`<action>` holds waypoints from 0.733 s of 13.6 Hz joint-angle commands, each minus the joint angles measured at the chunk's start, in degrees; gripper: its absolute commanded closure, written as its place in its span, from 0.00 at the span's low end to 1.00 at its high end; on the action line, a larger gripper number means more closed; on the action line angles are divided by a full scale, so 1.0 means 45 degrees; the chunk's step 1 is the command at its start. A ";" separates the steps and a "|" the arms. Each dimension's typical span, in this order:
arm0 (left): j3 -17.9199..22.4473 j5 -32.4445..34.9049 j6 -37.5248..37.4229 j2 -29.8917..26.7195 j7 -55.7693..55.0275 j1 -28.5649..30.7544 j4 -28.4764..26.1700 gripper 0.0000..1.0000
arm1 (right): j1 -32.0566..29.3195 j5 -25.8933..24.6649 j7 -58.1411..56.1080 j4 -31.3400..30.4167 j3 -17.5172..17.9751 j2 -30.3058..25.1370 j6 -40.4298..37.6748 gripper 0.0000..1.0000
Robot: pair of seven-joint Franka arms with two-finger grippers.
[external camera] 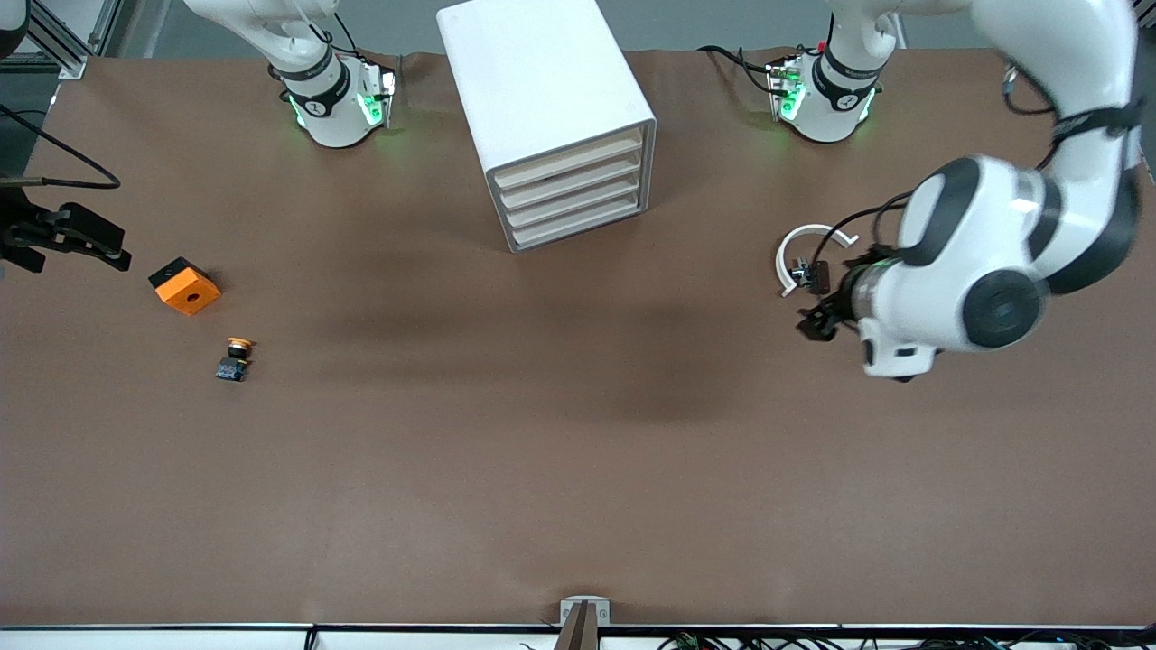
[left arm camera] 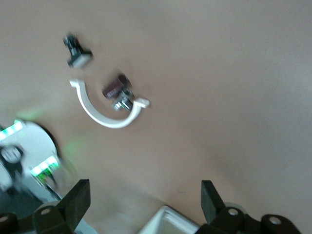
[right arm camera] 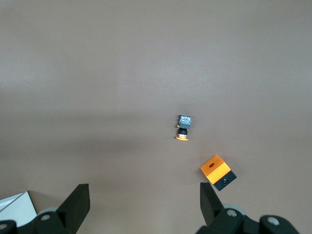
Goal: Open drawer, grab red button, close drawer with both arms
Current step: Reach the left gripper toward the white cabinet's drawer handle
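The white box cabinet (external camera: pixel 542 99) stands at the back middle of the table, its four cream-edged drawer fronts all shut. The drawer (external camera: pixel 575 202) is one of the lower ones. The button is in view. My left gripper (external camera: pixel 817 318) hangs open and empty over bare table toward the left arm's end, beside a white ring clamp (external camera: pixel 806 251). In the left wrist view the left gripper (left arm camera: pixel 145 196) is wide open, with a cabinet corner (left arm camera: pixel 168 222) between the fingers. My right gripper (external camera: pixel 72 239) is open and empty over the table's edge at the right arm's end; it shows as (right arm camera: pixel 145 196).
An orange cube (external camera: pixel 185 285) (right arm camera: pixel 214 168) and a yellow-orange capped button (external camera: pixel 236 358) (right arm camera: pixel 183 128) lie toward the right arm's end. Inside the ring clamp (left arm camera: pixel 105 114) sits a small dark reddish and silvery part (left arm camera: pixel 117 91); a small black-and-white piece (left arm camera: pixel 77 50) lies beside it.
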 commanded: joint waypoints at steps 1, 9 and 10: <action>0.0037 -0.1528 -0.0554 0.1618 -0.3564 -0.0366 0.1235 0.00 | -0.0129 0.0207 0.0091 0.0286 0.0116 0.0112 -0.0078 0.00; 0.0037 -0.7758 -0.0806 0.3591 -0.8011 -0.0463 0.0690 0.00 | 0.0222 0.0247 0.0169 0.0501 0.0175 0.0385 0.0331 0.00; 0.0037 -0.8386 -0.0827 0.3961 -0.8090 -0.0696 0.0668 0.00 | 0.0281 0.0247 0.0169 0.0501 0.0175 0.0405 0.0410 0.00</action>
